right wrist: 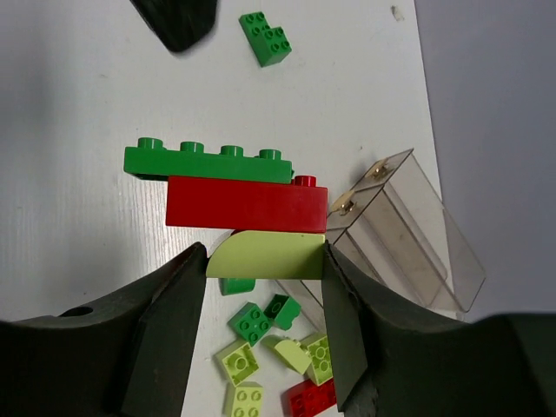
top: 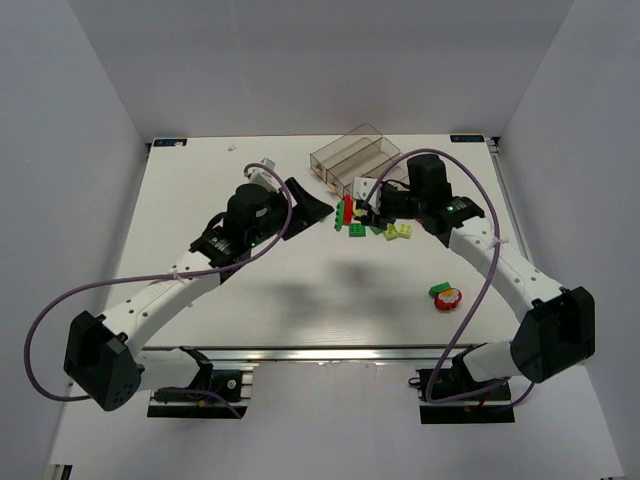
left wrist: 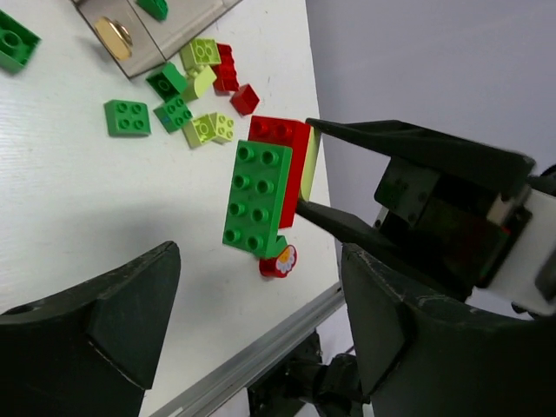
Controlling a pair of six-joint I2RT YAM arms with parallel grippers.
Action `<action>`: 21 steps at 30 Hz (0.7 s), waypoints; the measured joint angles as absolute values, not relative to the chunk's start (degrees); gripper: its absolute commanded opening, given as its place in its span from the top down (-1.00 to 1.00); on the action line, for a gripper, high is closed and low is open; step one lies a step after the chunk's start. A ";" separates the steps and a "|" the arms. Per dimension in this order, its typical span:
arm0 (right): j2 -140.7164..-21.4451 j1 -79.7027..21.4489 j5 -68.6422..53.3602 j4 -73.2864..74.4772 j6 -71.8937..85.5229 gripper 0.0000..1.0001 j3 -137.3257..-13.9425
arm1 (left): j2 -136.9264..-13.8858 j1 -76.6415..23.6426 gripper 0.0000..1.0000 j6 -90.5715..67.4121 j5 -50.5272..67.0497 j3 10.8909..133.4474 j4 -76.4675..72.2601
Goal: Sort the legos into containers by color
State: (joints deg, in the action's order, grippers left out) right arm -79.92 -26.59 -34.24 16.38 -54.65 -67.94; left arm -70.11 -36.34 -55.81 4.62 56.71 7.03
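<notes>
White tabletop (right wrist: 78,104) below, right gripper (right wrist: 265,261) clamps stacked legos (right wrist: 248,204); left gripper (left wrist: 261,269) gapes beside.

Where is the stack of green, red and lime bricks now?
The stack fills the centre of the right wrist view, its lime brick gripped by the right tool, left of the clear tray, loose bricks nearby.

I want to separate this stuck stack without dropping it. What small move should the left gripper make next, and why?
Probably close the left gripper on the green brick. The right gripper clamps only the lime brick, the red brick sits between them, and the left jaws stand open facing the green one; gripping it would let the arms pull the colours apart.
</notes>
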 measured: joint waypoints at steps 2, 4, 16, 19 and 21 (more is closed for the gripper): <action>-78.89 -27.07 -34.30 15.64 -56.31 1.00 -66.83 | -71.72 -36.34 -0.59 -55.99 6.26 56.45 5.50; -78.02 -27.29 -34.63 14.85 -57.60 1.00 -65.93 | -72.66 -36.34 -0.55 -55.99 7.64 56.10 4.12; -75.53 -27.29 -36.58 10.72 -58.59 1.00 -62.65 | -73.63 -36.34 -0.43 -55.81 14.66 52.88 -4.60; -74.83 -27.29 -37.10 9.72 -58.43 1.00 -61.91 | -73.84 -36.34 -0.44 -55.83 15.84 52.80 -5.43; -74.61 -27.29 -37.45 8.80 -58.06 1.00 -61.89 | -73.84 -36.34 -0.44 -55.81 16.32 52.75 -6.07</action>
State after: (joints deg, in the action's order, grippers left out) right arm -74.61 -27.29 -37.45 8.80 -58.06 -61.89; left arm -73.84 -36.34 -55.81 16.32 52.75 -6.07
